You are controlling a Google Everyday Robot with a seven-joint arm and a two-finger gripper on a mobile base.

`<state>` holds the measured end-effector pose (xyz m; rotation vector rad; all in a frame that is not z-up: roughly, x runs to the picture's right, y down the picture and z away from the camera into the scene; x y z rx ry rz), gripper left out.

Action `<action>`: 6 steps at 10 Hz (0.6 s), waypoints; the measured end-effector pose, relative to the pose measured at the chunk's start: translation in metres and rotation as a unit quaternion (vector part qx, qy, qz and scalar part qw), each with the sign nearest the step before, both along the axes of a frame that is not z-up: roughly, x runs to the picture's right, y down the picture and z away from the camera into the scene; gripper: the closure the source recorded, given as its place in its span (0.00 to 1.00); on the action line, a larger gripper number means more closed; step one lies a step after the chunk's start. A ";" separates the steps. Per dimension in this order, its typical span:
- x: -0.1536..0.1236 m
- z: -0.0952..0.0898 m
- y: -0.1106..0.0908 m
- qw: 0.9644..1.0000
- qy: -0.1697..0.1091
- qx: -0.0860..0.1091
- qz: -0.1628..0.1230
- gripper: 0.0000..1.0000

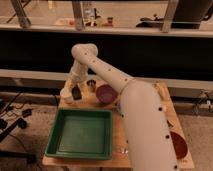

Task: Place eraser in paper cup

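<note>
In the camera view, the arm reaches up from the lower right, bends at its elbow and comes down to the far left corner of the wooden surface (167, 112). The hand (76, 90) hangs well above that corner, fingers together. A small dark block shows right at its tip, and I take this to be the eraser (76, 94), clamped between the fingers and carried well above the surface rather than lying on it.

The paper cup (65, 93), small and white, stands upright just beside the hand, toward the left edge of the picture. The eraser is close to the cup's side but outside it, higher than the rim.

On the hand's other side sit a small dark cup (92, 84) and, a little farther off, a purple bowl (106, 93). A green tray (82, 134) lies below the hand in the picture, nearer the camera.

As for progress, the pick-up looks done and the carry is nearly finished. What is left is to bring the eraser over the cup's mouth and open the fingers so it drops in. The eraser is not yet in the cup. Because the cup is light and so close, a sideways nudge from the hand could tip it.
</note>
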<state>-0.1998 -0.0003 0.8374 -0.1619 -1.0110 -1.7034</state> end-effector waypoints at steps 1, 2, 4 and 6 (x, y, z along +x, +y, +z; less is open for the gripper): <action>-0.011 0.001 0.003 1.000 -0.010 -0.002 -0.011 0.87; -0.026 -0.001 0.006 0.999 -0.022 -0.002 -0.025 0.87; -0.047 -0.006 0.012 0.998 -0.041 0.001 -0.050 0.87; -0.051 -0.009 0.009 0.997 -0.046 0.009 -0.062 0.87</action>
